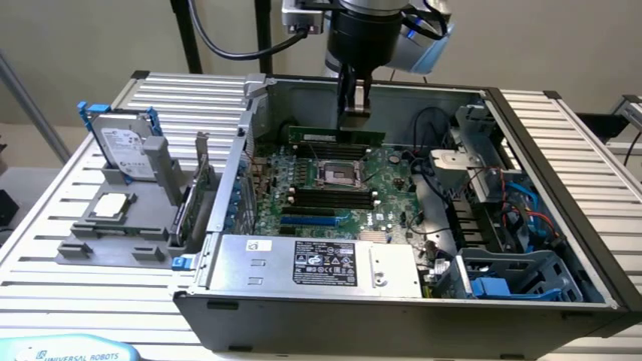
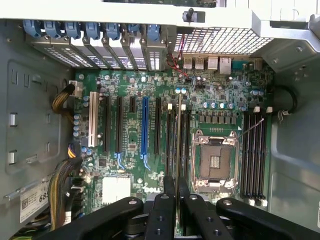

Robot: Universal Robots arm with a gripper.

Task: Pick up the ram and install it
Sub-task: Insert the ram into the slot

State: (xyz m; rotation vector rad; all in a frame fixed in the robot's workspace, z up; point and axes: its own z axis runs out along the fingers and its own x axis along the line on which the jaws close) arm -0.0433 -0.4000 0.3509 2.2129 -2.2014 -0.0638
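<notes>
My gripper [image 1: 353,113] reaches down into the open computer case [image 1: 401,301], shut on the top edge of the ram [image 1: 336,136], a long thin green stick held level and on edge. It hangs at the far side of the motherboard [image 1: 386,203], over the memory slots beyond the CPU socket [image 1: 338,174]. In the wrist view the ram [image 2: 179,135] appears edge-on, running out from between the black fingers [image 2: 162,212] of the gripper [image 2: 177,200], lined up along the black slots [image 2: 171,145] beside the socket [image 2: 214,160]. Whether it touches a slot I cannot tell.
More memory slots [image 1: 321,199] lie on the socket's near side. A power supply [image 1: 316,263] fills the case's front; cables [image 1: 497,199] and a blue drive cage [image 1: 512,282] crowd the exterior view's right. A grey fixture [image 1: 110,244] outside holds a hard drive [image 1: 125,150], a CPU [image 1: 108,204] and an expansion card [image 1: 195,188].
</notes>
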